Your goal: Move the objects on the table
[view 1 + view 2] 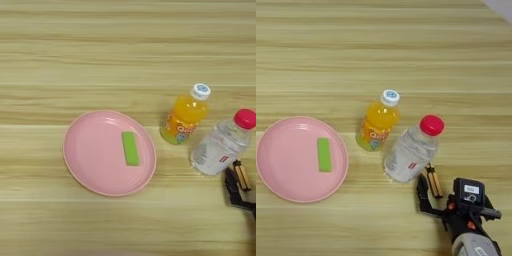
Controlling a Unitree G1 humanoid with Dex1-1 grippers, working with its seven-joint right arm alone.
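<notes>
Green block (324,154) lies flat on the pink plate (286,175), left side of the table (381,50). Water bottle (410,151) stands right of the orange juice bottle (377,126) — the right gripper (427,186) sits just beside its base, fingers spread, pinching nothing.

Likely a robot test bench rather than a lived-in room. A bare wooden table (125,45) fills both views, and only a few props sit on it, among them a pink plate (286,150) left of the gripper (427,187), and two bottles just beyond it. No walls, appliances or furniture show, so the room type stays uncertain.
</notes>
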